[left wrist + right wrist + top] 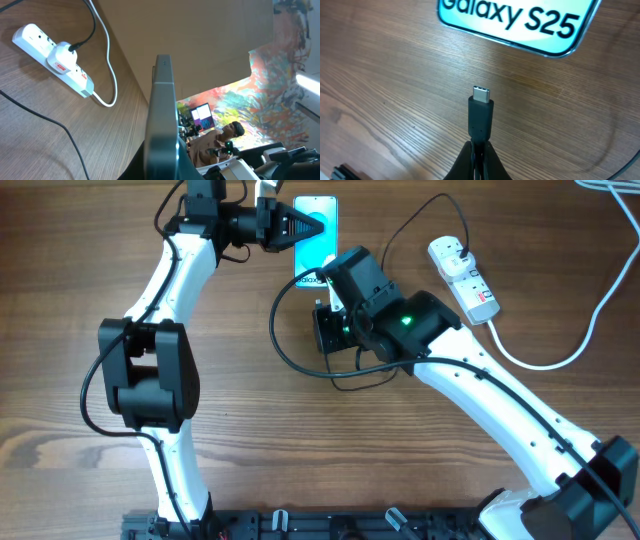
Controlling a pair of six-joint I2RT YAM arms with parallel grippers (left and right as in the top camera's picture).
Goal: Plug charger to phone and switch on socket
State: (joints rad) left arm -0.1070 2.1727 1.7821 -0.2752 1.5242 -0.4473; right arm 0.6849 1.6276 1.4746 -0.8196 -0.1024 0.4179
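Over on the left, the left pincer [297, 225] is clenched on the flat rectangular phone [322, 225], its teal screen and white "Galaxy S25" strip facing up. The grip is on the long edge nearest the pincer's own arm. In the left wrist view the phone runs edge-on straight out from between the fingers. It is raised off the wood-grain bench [240, 410].

Moving right, the right pincer [480, 150] is grasping the charger [481, 117], a long thin black cable, just behind its dark plug. The metal tip [481, 93] points straight ahead of the fingers at the phone's lettered short end, near it but not touching, with bare bench between.

Further right, well apart from this pincer, lies the socket [478, 295], a white oblong power strip with red marks. The charger's white adapter [61, 59] is seated in it. A thick white cord [545, 367] trails off beyond it.
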